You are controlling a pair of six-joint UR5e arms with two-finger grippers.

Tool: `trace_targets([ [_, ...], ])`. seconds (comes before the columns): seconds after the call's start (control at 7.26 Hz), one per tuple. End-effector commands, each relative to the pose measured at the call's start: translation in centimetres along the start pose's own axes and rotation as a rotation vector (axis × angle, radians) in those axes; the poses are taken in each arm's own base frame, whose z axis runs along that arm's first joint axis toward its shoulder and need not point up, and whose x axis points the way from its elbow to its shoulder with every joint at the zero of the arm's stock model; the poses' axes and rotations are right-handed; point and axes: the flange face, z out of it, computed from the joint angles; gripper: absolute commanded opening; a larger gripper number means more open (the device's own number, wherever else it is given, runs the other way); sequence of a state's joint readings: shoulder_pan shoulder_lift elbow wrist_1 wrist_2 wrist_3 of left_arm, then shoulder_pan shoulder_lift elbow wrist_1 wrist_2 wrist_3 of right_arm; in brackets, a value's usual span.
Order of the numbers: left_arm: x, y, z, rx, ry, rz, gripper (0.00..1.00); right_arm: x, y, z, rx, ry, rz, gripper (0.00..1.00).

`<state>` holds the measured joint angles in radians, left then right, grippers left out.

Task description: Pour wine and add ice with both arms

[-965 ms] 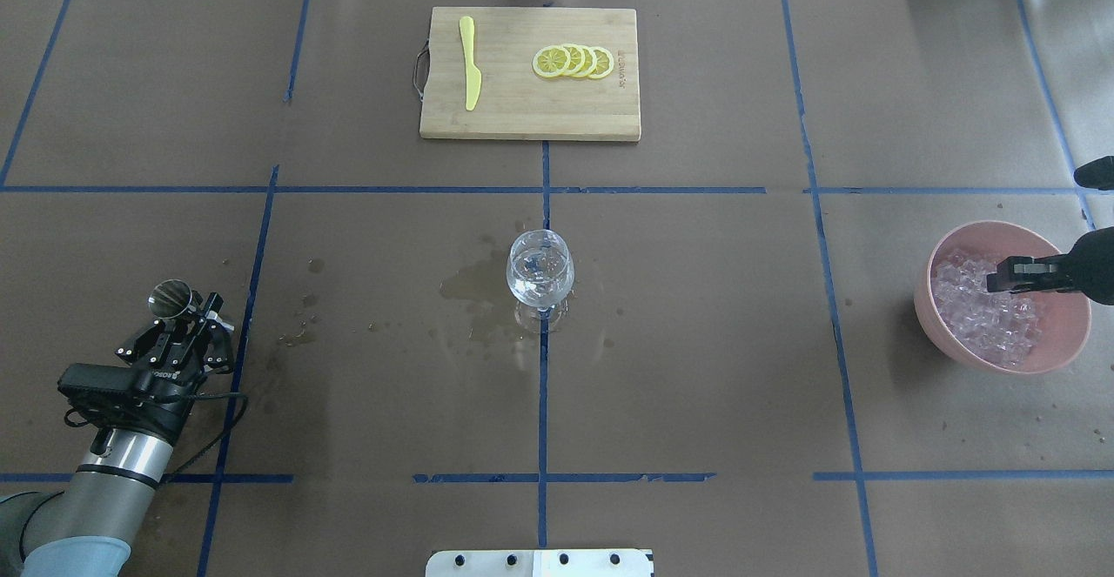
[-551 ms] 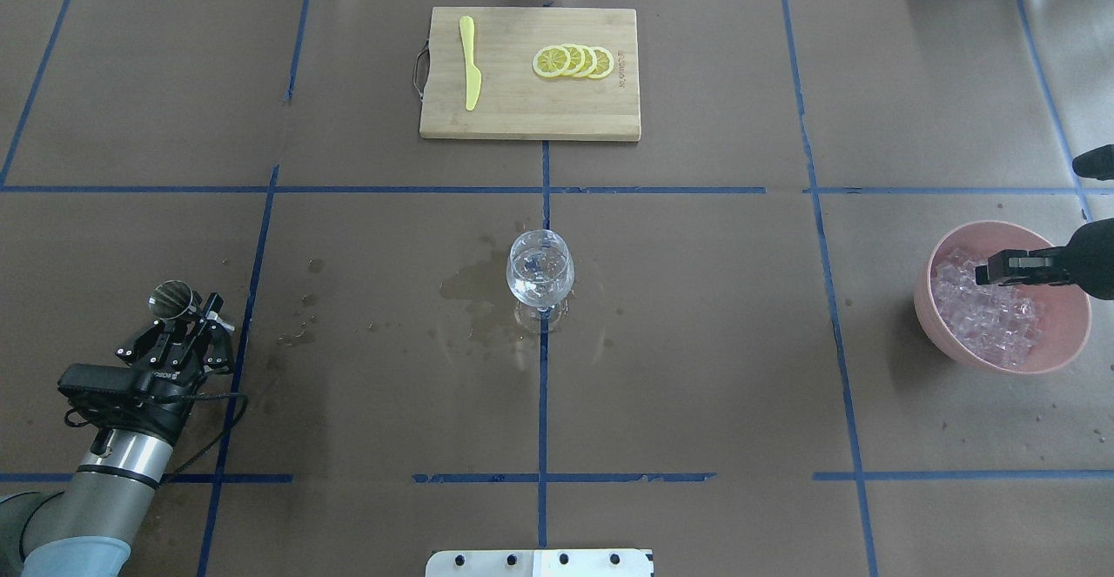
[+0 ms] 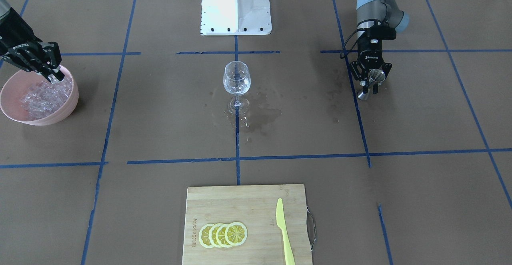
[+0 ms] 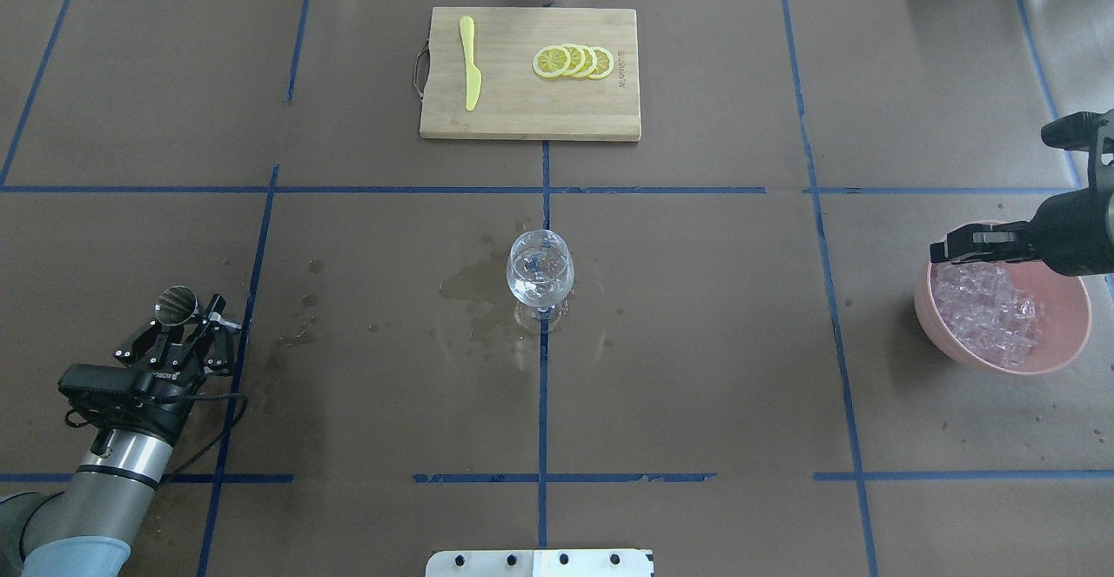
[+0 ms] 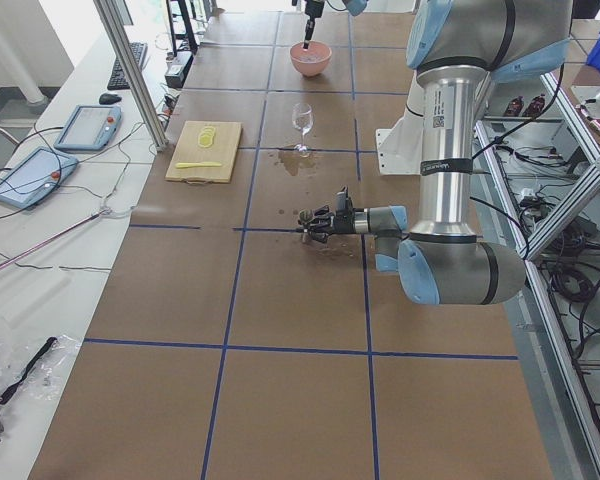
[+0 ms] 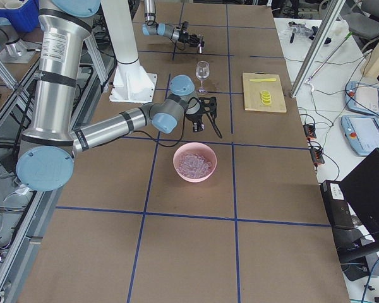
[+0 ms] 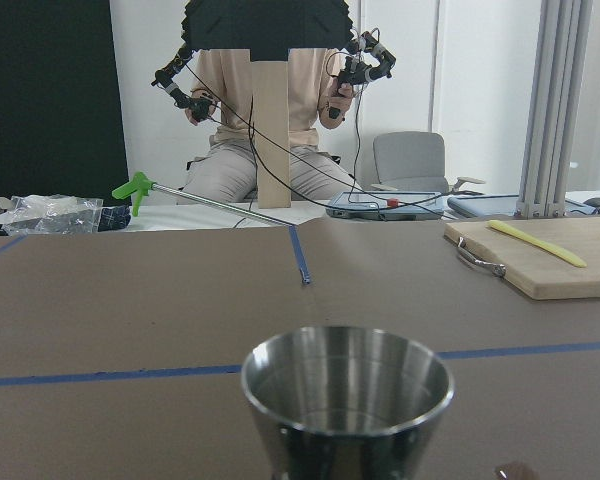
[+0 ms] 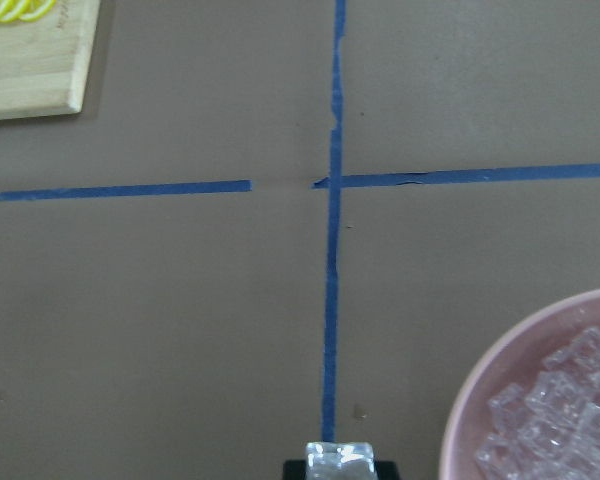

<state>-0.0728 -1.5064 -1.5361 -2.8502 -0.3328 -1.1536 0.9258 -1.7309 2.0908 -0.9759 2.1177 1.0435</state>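
A clear stemmed wine glass (image 4: 540,271) (image 3: 237,79) stands at the table's middle; the wine in it is hardly visible. At the right, a pink bowl (image 4: 924,303) (image 3: 10,115) holds heaped ice (image 4: 992,311) (image 3: 40,97). My right gripper (image 4: 944,248) (image 3: 54,76) hangs above the bowl's rim on the glass's side. It is shut on one ice cube (image 8: 340,458). My left gripper (image 4: 184,320) (image 3: 370,84) is low at the near left, shut on a steel jigger (image 4: 177,303) (image 3: 374,75) (image 7: 347,390).
A wooden cutting board (image 4: 531,116) at the far middle carries lemon slices (image 4: 574,62) and a yellow knife (image 4: 470,63). Wet stains (image 4: 470,285) darken the paper beside the glass. The white base block (image 3: 236,5) sits at the near edge. A person (image 7: 270,120) sits beyond the table.
My right gripper has lifted out of the ice and moved toward the bowl's far, glass-side rim with a cube. The left gripper has stayed in place with the jigger.
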Motion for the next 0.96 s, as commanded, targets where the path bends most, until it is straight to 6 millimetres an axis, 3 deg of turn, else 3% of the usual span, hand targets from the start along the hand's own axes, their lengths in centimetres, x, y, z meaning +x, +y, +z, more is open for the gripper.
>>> trace_targets([
  [0.0,0.0,0.0,0.0,-0.001,0.0,0.001,0.55,-3.1,-1.3,-0.3,0.014,-0.056,0.014,0.0],
  [0.14,0.1,0.0,0.0,-0.016,0.008,-0.004,0.81,-4.5,-1.9,-0.4,0.013,-0.084,0.012,0.0],
  [0.28,0.1,-0.3,0.2,-0.039,0.018,-0.011,0.99,-6.5,-2.6,-0.5,0.014,-0.118,0.056,0.0],
  [0.55,0.8,-1.3,0.0,-0.101,0.059,-0.02,1.0,-10.7,-3.1,-0.2,0.007,-0.178,0.083,0.0],
  [0.83,-0.6,-2.6,-0.9,-0.162,0.085,-0.009,0.99,-15.3,-3.9,0.0,0.002,-0.244,0.055,0.0],
])
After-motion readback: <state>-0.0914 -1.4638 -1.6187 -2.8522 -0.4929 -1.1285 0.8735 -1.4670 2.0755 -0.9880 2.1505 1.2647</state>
